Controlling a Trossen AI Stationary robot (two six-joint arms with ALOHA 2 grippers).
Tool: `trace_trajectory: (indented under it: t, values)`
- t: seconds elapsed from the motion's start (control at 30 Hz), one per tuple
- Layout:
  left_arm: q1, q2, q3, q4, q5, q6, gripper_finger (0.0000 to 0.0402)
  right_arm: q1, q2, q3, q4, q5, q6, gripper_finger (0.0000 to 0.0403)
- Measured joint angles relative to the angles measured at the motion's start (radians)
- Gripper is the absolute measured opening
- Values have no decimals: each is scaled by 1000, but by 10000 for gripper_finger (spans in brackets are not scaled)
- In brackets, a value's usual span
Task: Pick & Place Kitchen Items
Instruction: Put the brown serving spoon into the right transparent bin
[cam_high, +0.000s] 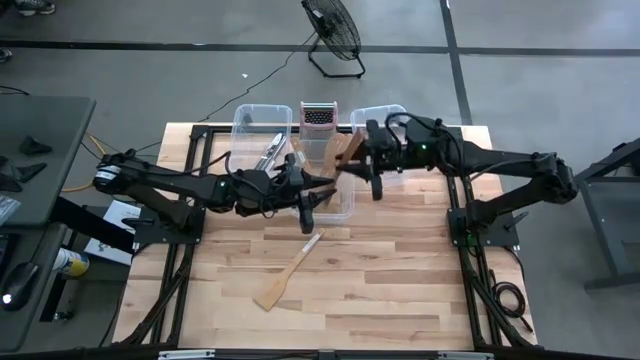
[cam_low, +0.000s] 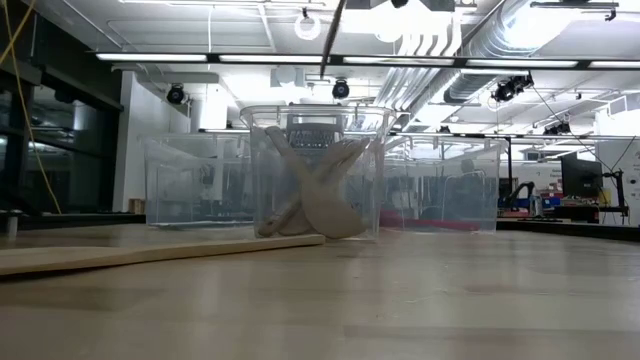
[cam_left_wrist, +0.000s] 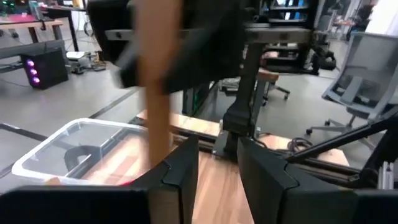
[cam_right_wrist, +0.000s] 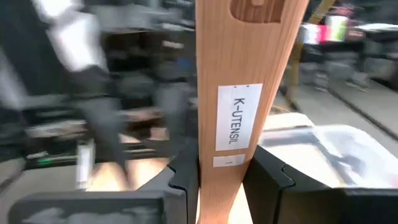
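The right gripper (cam_right_wrist: 222, 177) is clamping a pale wooden spatula (cam_right_wrist: 249, 74) wearing a white label. The left gripper (cam_left_wrist: 214, 180) is standing partly open beside a wooden handle (cam_left_wrist: 158, 93), over the clear bin (cam_high: 335, 205).

Illumination is even and bright, supplied by long ceiling light strips (cam_low: 330, 62) visible in the low view. The pale wooden desk (cam_high: 400, 280) shows only soft, short shadows beneath the arms. In the low view the near desk surface is out of focus — the clear plastic rectangular bins (cam_low: 320, 170) are sharper, with faint reflections on their walls. The right wrist view's background is heavily motion-blurred; the white printed label (cam_right_wrist: 231, 117) stays legible.
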Motion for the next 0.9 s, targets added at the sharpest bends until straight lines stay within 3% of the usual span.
trace_trajectory:
  t: [0.5,0.73,0.9]
  values:
    - [1,-140,0,-215,-104,22,113,-124,-42,0,-127,81,53,85]
    - [10,-261,1,-417,-226,-5,117,-233,-101,0,-275,230,69,85]
    - [75,-321,1,-547,-228,-7,163,-322,-109,0,-366,381,68,85]
